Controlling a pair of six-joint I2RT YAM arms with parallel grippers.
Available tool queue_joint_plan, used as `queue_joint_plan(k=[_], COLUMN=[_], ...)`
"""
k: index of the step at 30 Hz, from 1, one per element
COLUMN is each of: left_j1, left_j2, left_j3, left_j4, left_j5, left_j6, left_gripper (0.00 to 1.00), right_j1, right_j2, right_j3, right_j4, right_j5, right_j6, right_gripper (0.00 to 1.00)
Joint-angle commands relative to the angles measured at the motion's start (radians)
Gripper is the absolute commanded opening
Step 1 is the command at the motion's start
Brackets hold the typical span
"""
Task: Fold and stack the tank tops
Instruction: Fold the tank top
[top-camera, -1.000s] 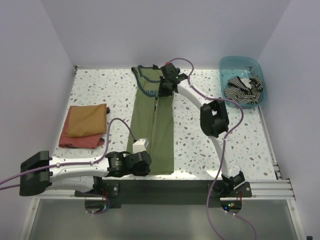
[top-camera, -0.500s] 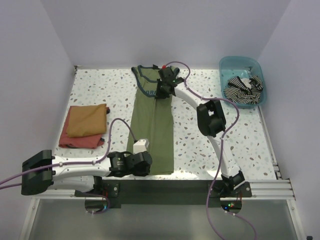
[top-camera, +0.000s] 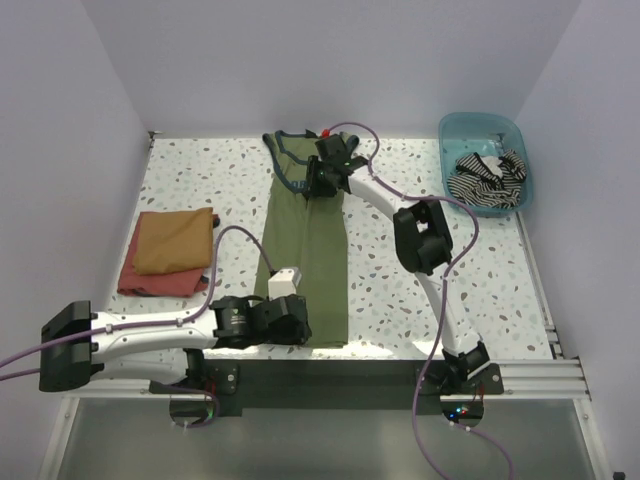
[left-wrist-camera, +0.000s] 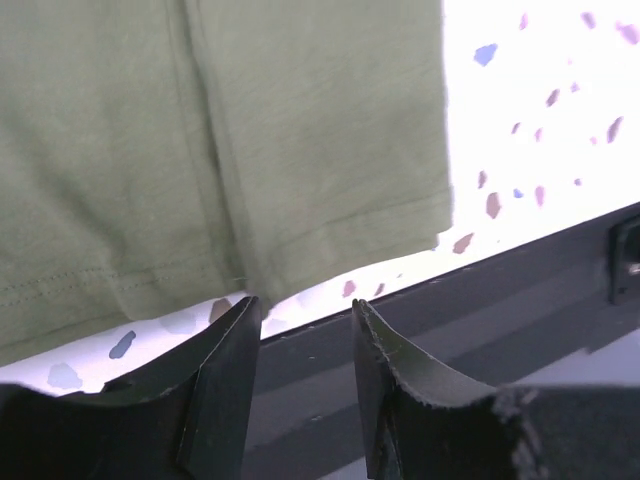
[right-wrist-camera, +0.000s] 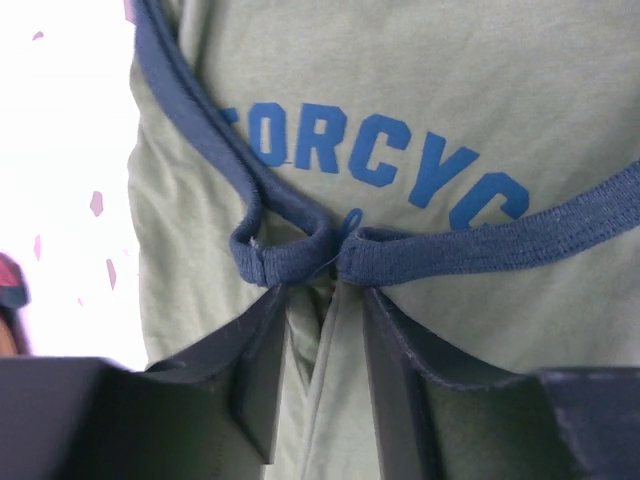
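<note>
From above, the olive-green tank top (top-camera: 308, 250) lies folded into a long strip down the middle of the table (top-camera: 400, 280). My left gripper (top-camera: 292, 318) is at its near hem and my right gripper (top-camera: 322, 182) at its far neckline. The striped tank top (top-camera: 487, 175) sits crumpled in a teal tub (top-camera: 450, 130) at the far right, and an orange cloth (top-camera: 175, 240) lies folded on the left. No lettering is legible here.

My left wrist view shows my fingers parted and holding nothing. The green hem lies just past their tips, and a black rail (left-wrist-camera: 480, 310) runs along the table edge.

Only my right wrist view gives writing: a blue print (right-wrist-camera: 385, 165) reading "ORCYC", with a cut-off letter before it. The navy trim (right-wrist-camera: 290, 250) bunches at my fingertips, which are parted and not pinching it.
</note>
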Motion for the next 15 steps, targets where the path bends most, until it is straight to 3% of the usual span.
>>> queue_joint_plan(k=[1,4,7,11,15], left_j1=[0.005,0.046,0.163,0.287,0.365], left_j2=[-0.036,-0.063,-0.108,-0.128,-0.12], left_j3=[0.105,0.142,0.133,0.125,0.065], left_j4=[-0.085,-0.176,-0.181,-0.164,-0.139], left_j5=[-0.096,-0.145,-0.121,-0.092,-0.032], left_j6=[0.011,0.005,0.072,0.146,0.172], left_gripper=[0.47,0.48,0.52,0.57,0.56], right_j1=[0.004,0.002,0.004,0.004,0.007], right_j2=[-0.157,-0.203,-0.24,-0.251,-0.309], right_j3=[0.007,-0.003,-0.045,-0.039,-0.155], right_j4=[0.012,-0.013,-0.011,-0.076,-0.022], right_j5=[0.007,0.019,0.039,0.045,0.024], right_j6=[-0.003,0.005,0.008,-0.009,-0.012], right_gripper=[0.44,0.52,0.59,0.58,0.58])
